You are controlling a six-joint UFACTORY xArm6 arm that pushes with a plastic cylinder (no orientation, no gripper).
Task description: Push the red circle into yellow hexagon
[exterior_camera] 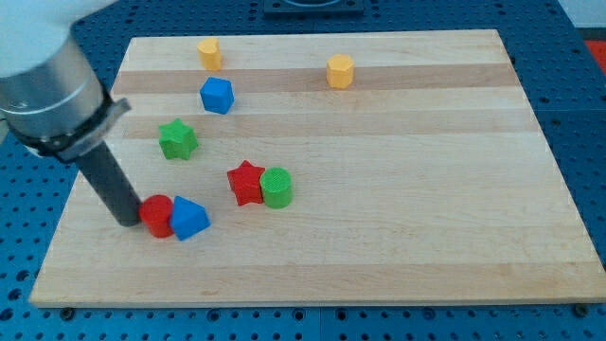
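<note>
Looking at the table [454,265] now, you are seeing my tip [129,222] sitting right against the red circle [157,216], on that block's left as the view has it. There are no jaws on this arm, only the dark rod, so nothing is spreading or pinching here.

Take the red circle as your landmark. It is lying near the table's lower left part. The blue triangle-like block [190,219] is touching it on the view's right. Further to the view's right and a little toward the top, the red star [246,182] and the green cylinder [276,188] are sitting pressed side by side. Above the red circle, toward the view's top, the green star [177,139] is standing apart, and beyond it the blue block [217,96], whose shape you cannot quite make out.

The yellow hexagon [340,71] is waiting well apart from the red circle, far up and to the view's right. A second yellow block [209,53] is resting near the top edge, almost straight up from the red circle.
</note>
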